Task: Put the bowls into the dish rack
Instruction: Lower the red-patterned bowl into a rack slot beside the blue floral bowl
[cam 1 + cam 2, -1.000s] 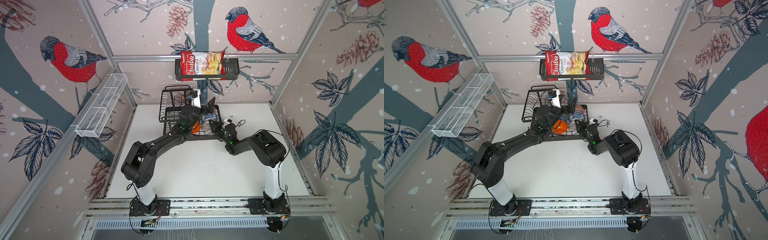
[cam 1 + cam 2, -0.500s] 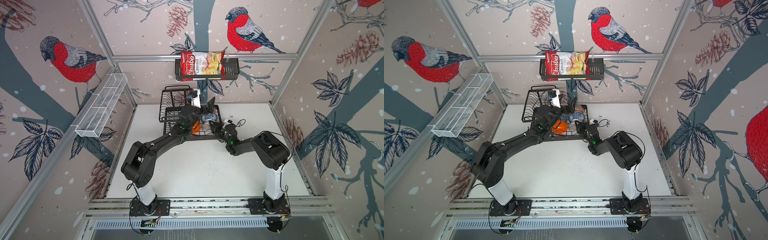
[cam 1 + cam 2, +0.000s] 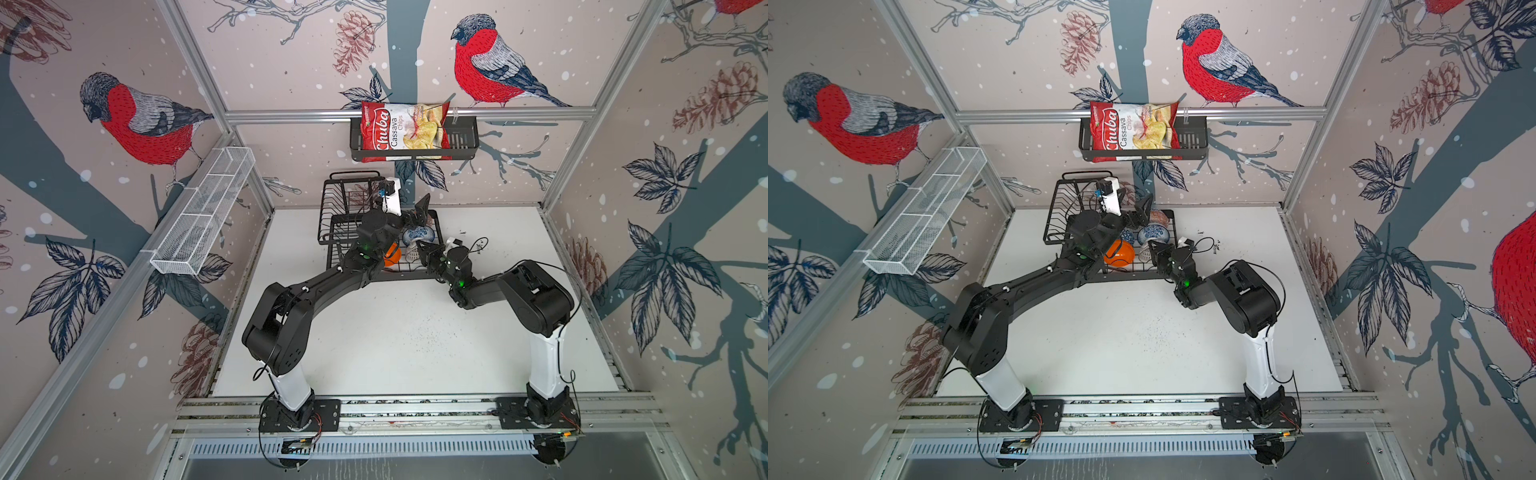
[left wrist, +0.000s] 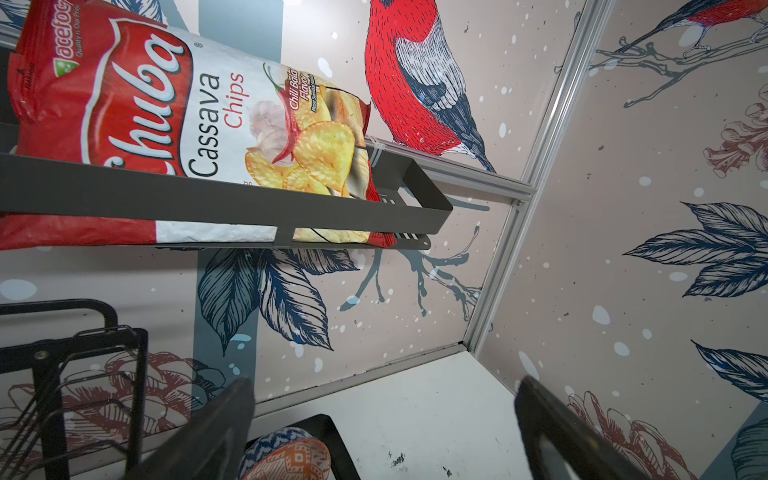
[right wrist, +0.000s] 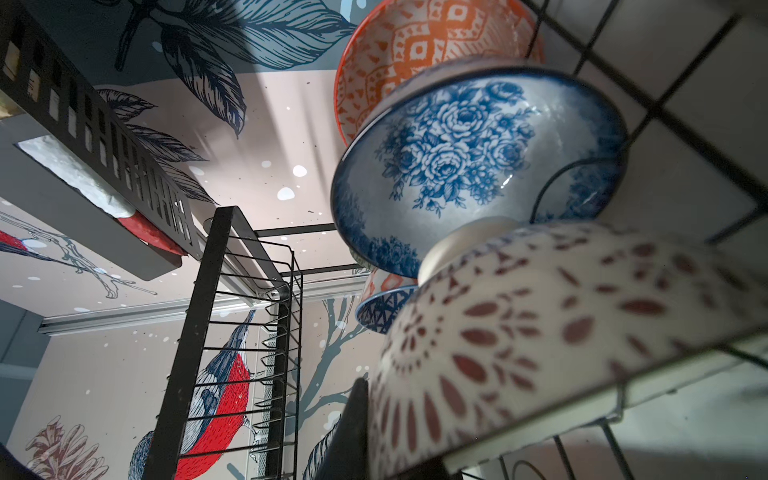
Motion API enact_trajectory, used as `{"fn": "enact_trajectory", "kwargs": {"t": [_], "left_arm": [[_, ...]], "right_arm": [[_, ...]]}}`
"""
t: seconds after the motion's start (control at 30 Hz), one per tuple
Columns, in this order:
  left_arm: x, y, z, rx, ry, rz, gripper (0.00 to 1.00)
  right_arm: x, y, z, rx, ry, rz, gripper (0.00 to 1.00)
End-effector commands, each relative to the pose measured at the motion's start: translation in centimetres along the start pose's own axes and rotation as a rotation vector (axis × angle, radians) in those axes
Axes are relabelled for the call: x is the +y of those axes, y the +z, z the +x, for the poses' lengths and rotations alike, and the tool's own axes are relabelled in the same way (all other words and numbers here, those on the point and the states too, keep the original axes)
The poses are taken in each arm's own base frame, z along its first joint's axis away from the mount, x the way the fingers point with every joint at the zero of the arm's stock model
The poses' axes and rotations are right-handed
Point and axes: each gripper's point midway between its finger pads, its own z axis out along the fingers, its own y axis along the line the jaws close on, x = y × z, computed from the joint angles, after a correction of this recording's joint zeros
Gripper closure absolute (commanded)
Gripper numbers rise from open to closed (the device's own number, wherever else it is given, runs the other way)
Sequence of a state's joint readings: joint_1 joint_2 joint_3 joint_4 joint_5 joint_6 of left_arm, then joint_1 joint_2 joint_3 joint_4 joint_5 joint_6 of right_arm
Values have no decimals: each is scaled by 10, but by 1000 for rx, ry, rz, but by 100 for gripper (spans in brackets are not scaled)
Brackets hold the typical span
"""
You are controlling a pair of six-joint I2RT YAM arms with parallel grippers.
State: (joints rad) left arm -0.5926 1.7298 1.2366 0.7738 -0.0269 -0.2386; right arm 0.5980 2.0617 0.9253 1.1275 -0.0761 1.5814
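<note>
Right tool (image 3: 423, 252) sat beside white lattice-patterned round bowl (image 5: 561, 324) in black wire dish rack (image 3: 338, 199), grip undeterminable; left tool (image 4: 384, 386) gaped, empty; slow, straight withdrawal was advisable

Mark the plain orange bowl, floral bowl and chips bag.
plain orange bowl (image 3: 1119, 254): a top view, on its glossy outer side.
floral bowl (image 5: 453, 166): right wrist view, on the blue rose print.
chips bag (image 3: 399, 132): a top view, on the middle of its front.
</note>
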Motion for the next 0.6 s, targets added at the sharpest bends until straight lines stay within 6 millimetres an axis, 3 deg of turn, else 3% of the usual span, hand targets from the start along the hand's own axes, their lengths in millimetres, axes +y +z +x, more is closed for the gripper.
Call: {"fn": "enact_trajectory", "kwargs": {"t": [0.0, 0.57], "left_arm": [[-2, 1, -6, -15, -4, 7, 2], [-2, 1, -6, -15, -8, 9, 2]], "right_arm": [[-18, 0, 12, 57, 18, 64, 85], [-9, 0, 12, 62, -11, 55, 76]]}}
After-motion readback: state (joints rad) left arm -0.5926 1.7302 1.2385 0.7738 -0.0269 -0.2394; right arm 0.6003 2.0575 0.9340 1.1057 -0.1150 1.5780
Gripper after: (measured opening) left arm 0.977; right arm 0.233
